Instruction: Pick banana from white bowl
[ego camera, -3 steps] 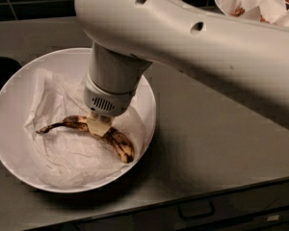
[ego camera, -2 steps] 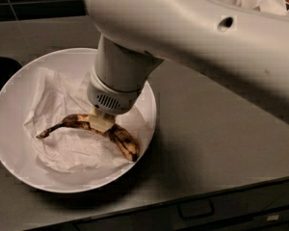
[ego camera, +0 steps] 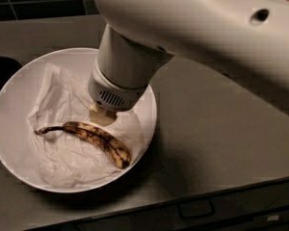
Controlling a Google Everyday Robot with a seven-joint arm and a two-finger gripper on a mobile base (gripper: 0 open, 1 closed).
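White casing of the arm [ego camera: 207, 28] fills the upper right of the view and slopes down toward the bowl. Under it the dark grey tabletop [ego camera: 221, 129] carries the white bowl [ego camera: 12, 129], wide and shallow, which sits at the left near the front edge. Crumpled white paper [ego camera: 62, 162] lines its floor. The claw [ego camera: 102, 115] hangs inside the bowl's rim, well above the paper and roughly over the fruit, apart from it. Only a pale tip shows below the wrist housing, so I cannot tell whether the claw is apart or together. The banana [ego camera: 98, 137] lies flat on the paper in the front half of the bowl, blotched brown, its thin stem [ego camera: 48, 129] pointing left and its blunt end toward the right rim.

The grasp does not look made yet. To do it well, the claw should likely line up over the thick middle of the curve, straddle it crosswise and sink low enough to catch fruit, not paper. A gentle squeeze suits such soft skin, and then a straight lift.
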